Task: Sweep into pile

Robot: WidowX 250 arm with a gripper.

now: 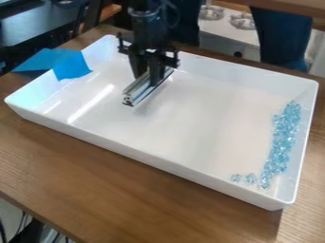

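Camera view: black pincer (147, 76) has the silver metal bar (134, 92) clamped, left of centre in the white plastic tray (127, 151). I'd skim it low, nudge the 2 loose beads (251, 178) right, then squeeze the clear-blue bead strip (283, 140) lengthwise.

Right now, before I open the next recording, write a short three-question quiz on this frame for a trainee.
1. True or false: the gripper holds a metal bar.
2. Multiple choice: where in the white tray do most of the blue beads lie?
a) directly under the metal bar
b) in the middle of the floor
c) along the wall at the picture's right
3. Fill in the blank: near the picture's upper left, a flat blue piece lies across the tray's ____.

Key: 1 true; 2 c; 3 rim
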